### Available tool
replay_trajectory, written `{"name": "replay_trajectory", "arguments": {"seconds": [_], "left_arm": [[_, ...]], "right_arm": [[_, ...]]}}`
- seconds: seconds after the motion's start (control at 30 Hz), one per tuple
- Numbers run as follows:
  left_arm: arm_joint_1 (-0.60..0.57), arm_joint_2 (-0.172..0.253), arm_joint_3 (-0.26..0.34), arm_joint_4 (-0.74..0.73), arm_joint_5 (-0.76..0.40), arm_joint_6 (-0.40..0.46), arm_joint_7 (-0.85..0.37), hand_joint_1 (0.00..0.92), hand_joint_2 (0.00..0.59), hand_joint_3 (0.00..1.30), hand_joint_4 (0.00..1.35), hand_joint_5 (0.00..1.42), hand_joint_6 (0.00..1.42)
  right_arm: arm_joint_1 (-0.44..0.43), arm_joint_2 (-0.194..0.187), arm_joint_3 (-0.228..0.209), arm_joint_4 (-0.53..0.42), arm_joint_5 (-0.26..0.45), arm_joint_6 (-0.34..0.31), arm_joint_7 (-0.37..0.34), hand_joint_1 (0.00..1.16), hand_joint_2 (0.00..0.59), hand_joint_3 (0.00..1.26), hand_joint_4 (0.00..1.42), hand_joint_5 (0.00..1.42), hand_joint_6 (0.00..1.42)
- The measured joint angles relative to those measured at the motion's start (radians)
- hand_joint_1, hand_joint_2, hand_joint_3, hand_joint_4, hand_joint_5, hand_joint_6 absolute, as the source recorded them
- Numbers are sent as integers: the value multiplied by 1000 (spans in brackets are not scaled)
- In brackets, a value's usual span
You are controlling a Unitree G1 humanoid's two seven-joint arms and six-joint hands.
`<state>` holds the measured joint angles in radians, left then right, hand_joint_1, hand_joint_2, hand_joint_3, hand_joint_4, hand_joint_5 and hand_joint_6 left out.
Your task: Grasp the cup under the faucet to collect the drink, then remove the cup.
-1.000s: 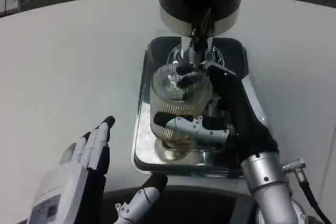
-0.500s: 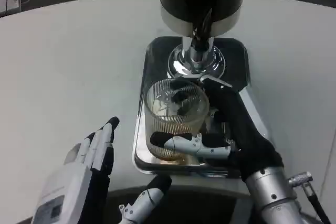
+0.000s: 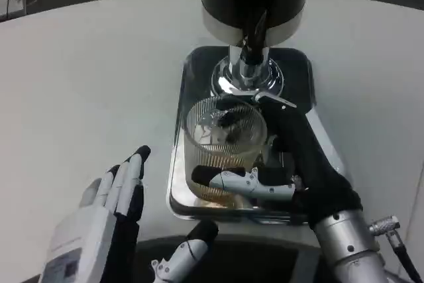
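Two robot hands: right robot hand (image 3: pixel 301 164) working, left robot hand (image 3: pixel 99 226) waiting.
Cup: ribbed clear glass cup (image 3: pixel 222 147) with amber drink at its bottom, gripped in the right robot hand's fingers (image 3: pixel 248 182), above the shiny metal drip tray (image 3: pixel 182 183).
Faucet: black spout (image 3: pixel 247 71) of the black dispenser, just beyond the cup; judged drawn clear after filling.
Left robot hand: fingers spread, holding nothing, over the white bench (image 3: pixel 86 84).

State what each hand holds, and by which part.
The right hand grips the ribbed glass cup around its lower side wall. The left hand holds nothing.
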<state>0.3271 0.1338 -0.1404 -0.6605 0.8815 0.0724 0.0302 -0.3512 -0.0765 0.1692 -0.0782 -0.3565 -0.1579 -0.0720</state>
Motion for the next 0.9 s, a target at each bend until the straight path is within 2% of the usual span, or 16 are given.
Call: {"name": "replay_trajectory", "arguments": {"seconds": [0.07,0.2,0.3,0.57,0.73,0.9], "left_arm": [[3,-1,-7,-3,0,-10,1,0,161,0,0,0,0],[22,-1,-8,-5,4,-11,7,0,159,0,0,0,0],[24,-1,-12,-6,24,-15,12,0,158,0,0,0,0],[34,-1,-19,-15,37,-28,18,0,147,0,0,0,0],[17,11,-21,-44,86,-28,-6,0,123,0,0,0,0],[8,22,-34,-107,159,-25,-96,0,97,0,0,0,0]], "right_arm": [[70,-26,-28,-90,40,6,40,1162,108,808,983,1219,1424],[241,-115,-112,-319,133,4,132,1162,108,809,983,1219,1424],[267,-129,-150,-395,171,4,147,1162,108,809,983,1219,1424],[301,-142,-187,-458,195,12,181,1162,108,809,983,1219,1424],[306,-168,-223,-507,218,14,201,1162,108,809,983,1219,1424],[311,-207,-249,-546,237,12,239,1162,108,809,983,1219,1424]]}}
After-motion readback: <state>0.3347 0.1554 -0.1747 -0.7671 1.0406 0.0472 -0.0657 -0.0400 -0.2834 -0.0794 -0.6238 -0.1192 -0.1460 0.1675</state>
